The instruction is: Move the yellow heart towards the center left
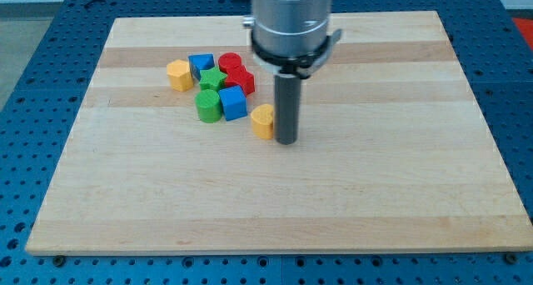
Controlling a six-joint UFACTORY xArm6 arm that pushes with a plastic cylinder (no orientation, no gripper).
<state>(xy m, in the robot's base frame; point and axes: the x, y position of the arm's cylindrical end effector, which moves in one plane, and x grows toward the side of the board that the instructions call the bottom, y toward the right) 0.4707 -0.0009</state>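
My end effector is only a straight dark rod, so it has nothing to spread or press together and it pinches nothing. My tip (286,141) stands on the wooden table (333,202), near its middle. The yellow heart (263,121) lies just beside my tip, on the view's left of it, touching or almost touching; I cannot tell which. Further to the view's left and a little up from my tip sits a cluster: a blue cube (233,102), a green cylinder (208,105), a green star (213,80), two red blocks (238,74), another blue block (201,66) and a yellow block (178,74) at the far left.
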